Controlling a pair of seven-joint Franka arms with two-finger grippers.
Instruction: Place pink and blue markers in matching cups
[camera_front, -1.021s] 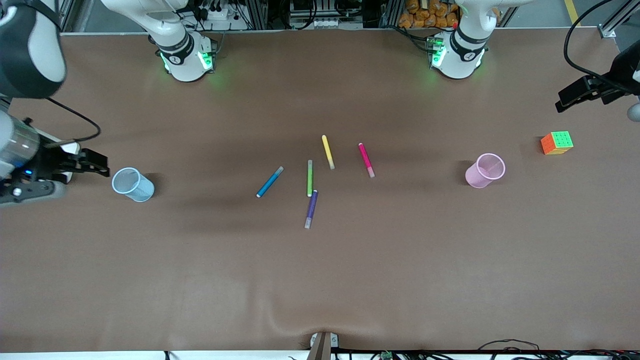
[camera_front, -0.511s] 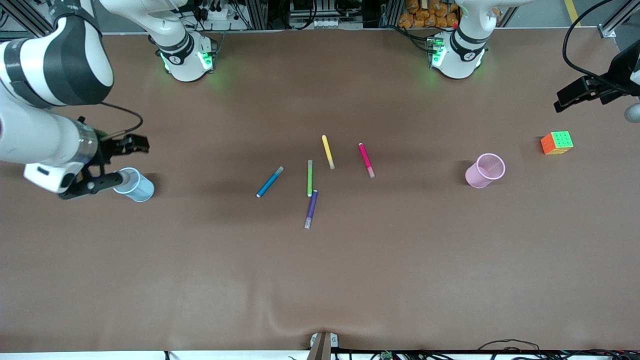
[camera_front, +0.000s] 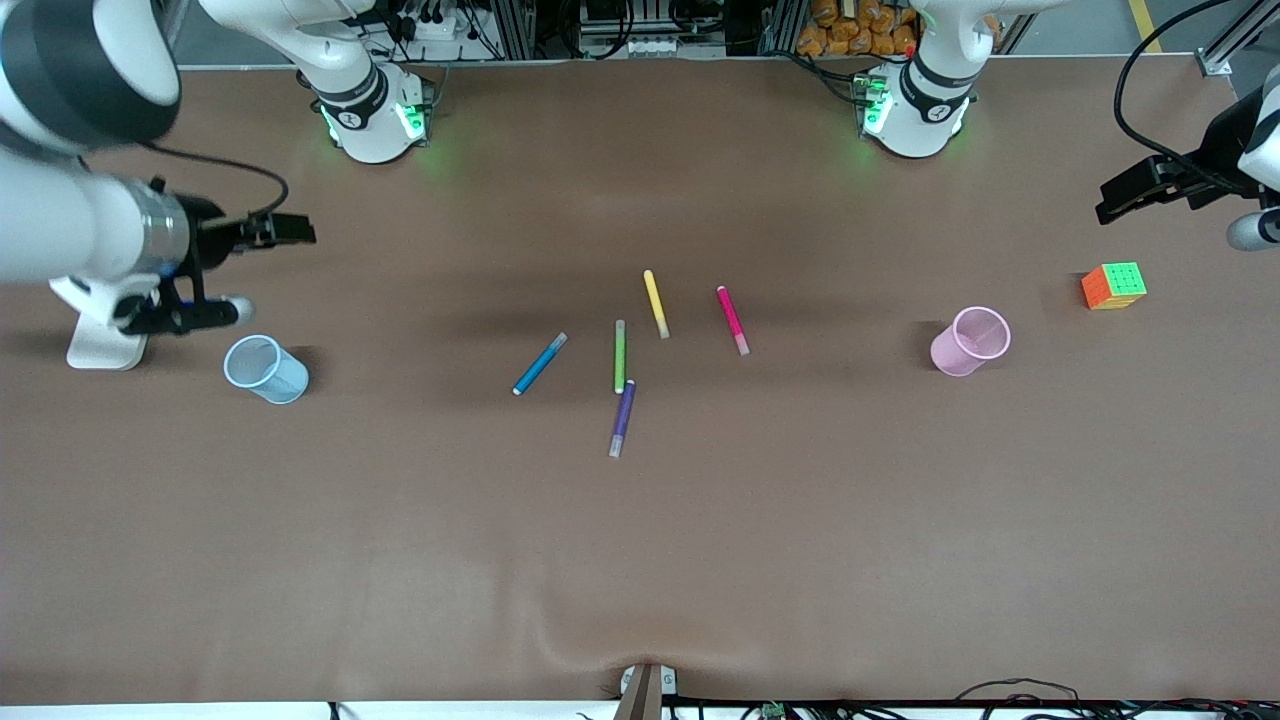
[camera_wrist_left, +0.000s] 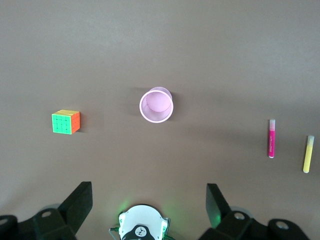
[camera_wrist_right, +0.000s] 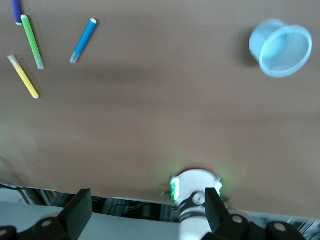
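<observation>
The pink marker (camera_front: 732, 319) and the blue marker (camera_front: 540, 363) lie flat at the table's middle among other markers. The pale blue cup (camera_front: 266, 369) stands toward the right arm's end and the pale pink cup (camera_front: 970, 341) toward the left arm's end. My right gripper (camera_front: 262, 272) is open and empty, up over bare table beside the blue cup. My left gripper (camera_front: 1180, 215) is open and empty, high over the table's edge by the cube. The left wrist view shows the pink cup (camera_wrist_left: 156, 105) and the pink marker (camera_wrist_left: 272, 138). The right wrist view shows the blue cup (camera_wrist_right: 281, 46) and the blue marker (camera_wrist_right: 83, 40).
A green marker (camera_front: 619, 356), a yellow marker (camera_front: 656, 303) and a purple marker (camera_front: 622, 417) lie between the blue and pink markers. A colourful cube (camera_front: 1113, 286) sits beside the pink cup, toward the left arm's end. The cloth has a wrinkle near the front edge (camera_front: 600, 640).
My right gripper has swung from beside the blue cup to over bare table toward the robots' bases. My left gripper has shifted slightly toward the table's middle. Markers and cups have not moved.
</observation>
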